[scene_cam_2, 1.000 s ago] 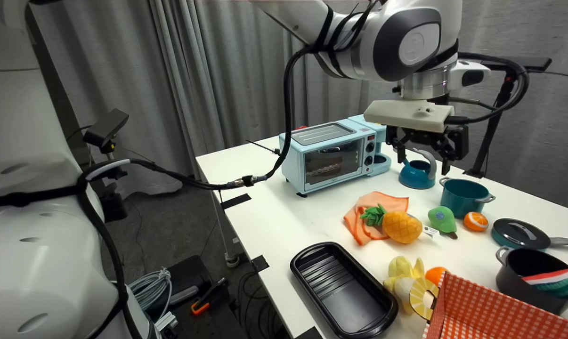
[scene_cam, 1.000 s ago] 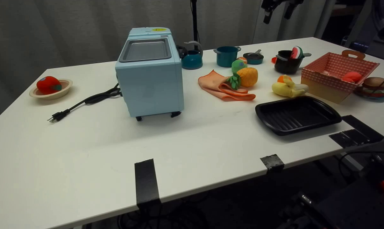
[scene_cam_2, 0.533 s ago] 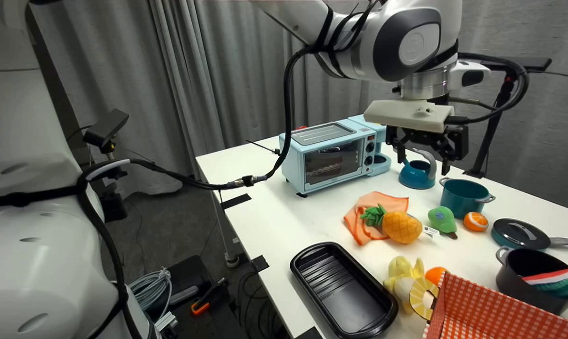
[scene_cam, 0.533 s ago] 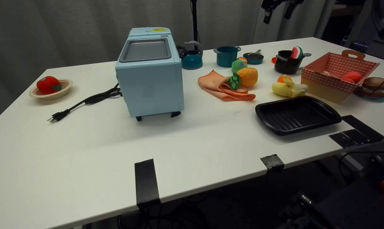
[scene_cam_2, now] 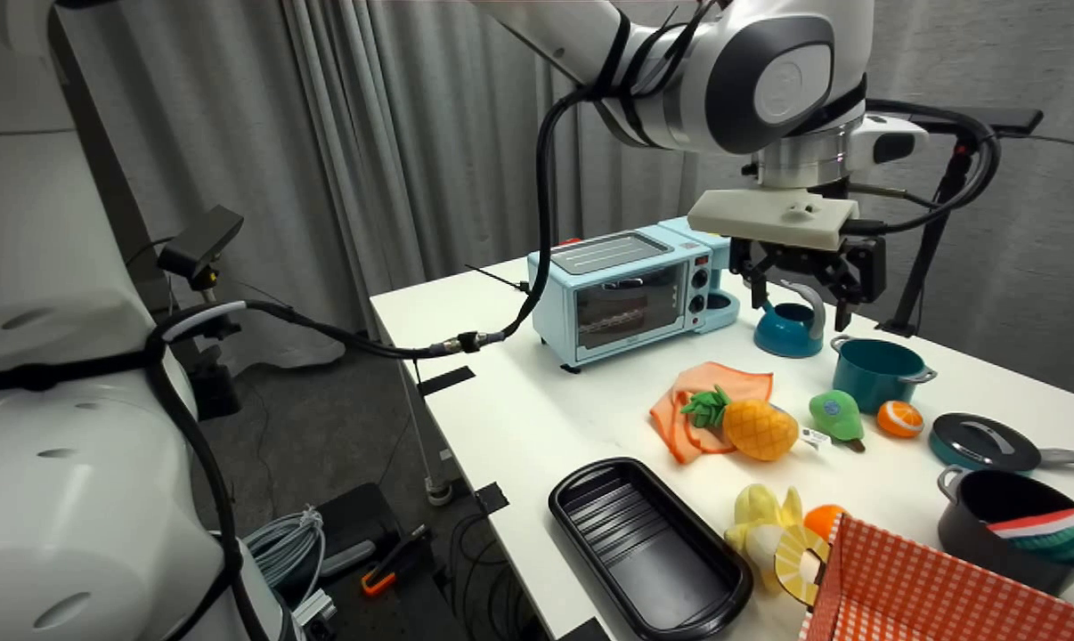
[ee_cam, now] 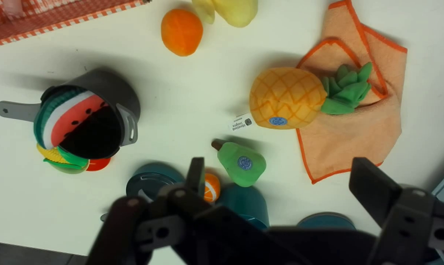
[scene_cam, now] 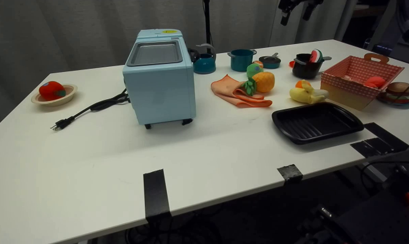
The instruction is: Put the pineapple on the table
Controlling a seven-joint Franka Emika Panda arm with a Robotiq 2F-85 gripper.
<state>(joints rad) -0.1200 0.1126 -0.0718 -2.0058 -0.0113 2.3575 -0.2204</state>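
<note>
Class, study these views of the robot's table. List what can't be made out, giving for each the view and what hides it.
Print on the tag: wrist view, too small to read.
Cloth under the pineapple: every view, covered by it.
Floor of the black pot: wrist view, hidden by the watermelon and darkness.
Inside of the oven: an exterior view, dark glass shows little.
Yellow toy: wrist view, cut off by the top edge.

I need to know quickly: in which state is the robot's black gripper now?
Black two-fingered gripper: open wide, holding nothing.
</note>
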